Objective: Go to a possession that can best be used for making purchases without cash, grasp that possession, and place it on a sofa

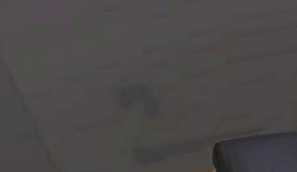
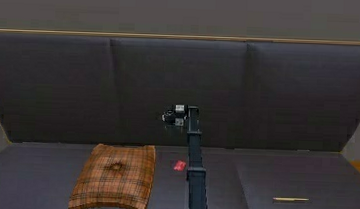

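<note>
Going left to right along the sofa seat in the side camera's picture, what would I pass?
On the sofa seat: plaid cushion → small red flat thing → the robot's dark arm → thin yellowish stick.

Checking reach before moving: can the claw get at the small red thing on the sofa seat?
Probably yes: the small red thing lies uncovered beside the arm, though the claw is farther out, toward the backrest.

- Home living room: long dark three-section sofa [image 2: 58, 88].
- Brown plaid pillow [image 2: 112, 177] lying on the sofa's seat.
- Plain grey wall [image 2: 181, 13] behind the sofa.
</note>
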